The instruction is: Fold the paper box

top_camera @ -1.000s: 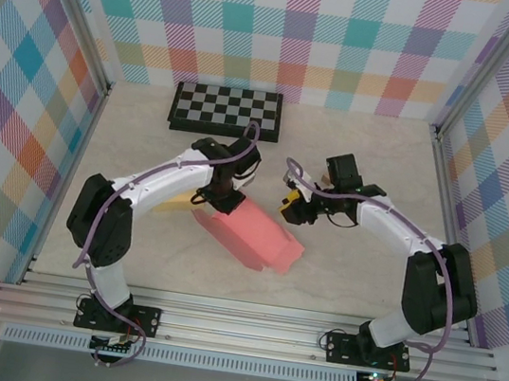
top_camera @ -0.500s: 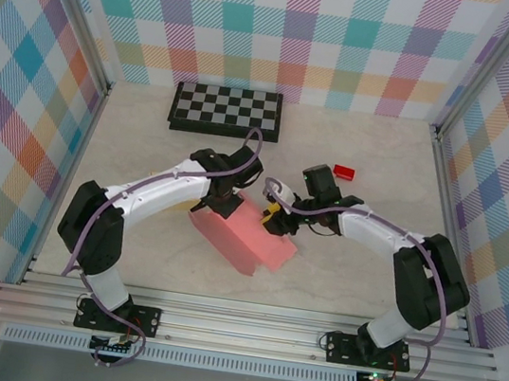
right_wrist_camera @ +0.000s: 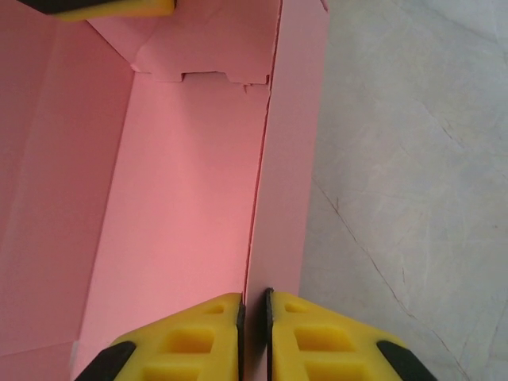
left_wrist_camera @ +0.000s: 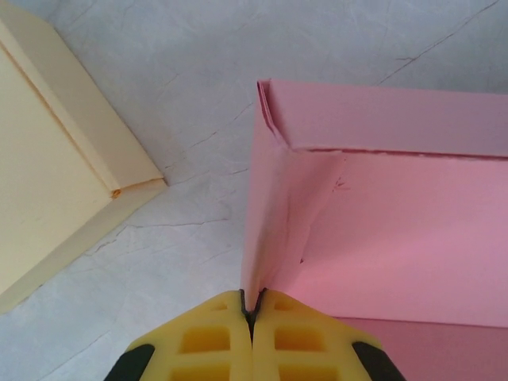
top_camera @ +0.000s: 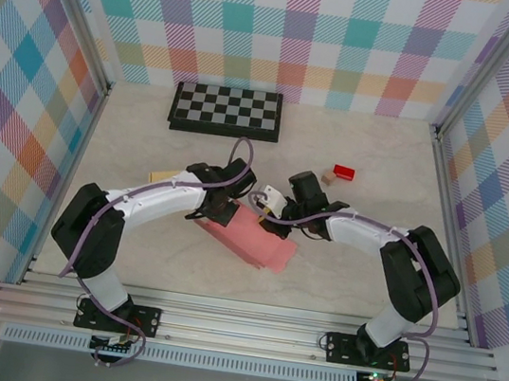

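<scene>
From above, the left pincer (top_camera: 217,212) and the right pincer (top_camera: 264,209) come together over the pale marbled worktop (top_camera: 348,272). Both are down on the far edge of the pink paper box (top_camera: 256,242). The box lies partly flattened, stretching from just under the two pincers towards the arm bases. Well beyond the pincers, by the back wall, lies a black-and-white chequered board (top_camera: 226,110). A small red block (top_camera: 343,172) and a small tan block (top_camera: 328,177) sit just beside each other, off to the right of the right pincer. A cream-yellow cardboard sheet (top_camera: 163,177) peeks out to the left of the left pincer.

Through the left wrist camera, the left pincer (left_wrist_camera: 252,311) is clamped tight. Its yellow fingers (left_wrist_camera: 206,341) meet on the thin upright edge of a pink paper box (left_wrist_camera: 381,238) wall. The wall rises ahead of the pincer, creased near the corner, with a folded rim across the top. The cream-yellow cardboard sheet (left_wrist_camera: 48,198) lies flat on the worktop (left_wrist_camera: 198,79) to the left of the pincer.

Through the right wrist camera, the right pincer (right_wrist_camera: 254,309) is nearly closed. One long side wall of the pink paper box (right_wrist_camera: 175,198) is pinched between its yellow fingers (right_wrist_camera: 198,337). The open inside of the box runs ahead and to the left of the pincer, and bare worktop (right_wrist_camera: 413,159) lies to its right.
</scene>
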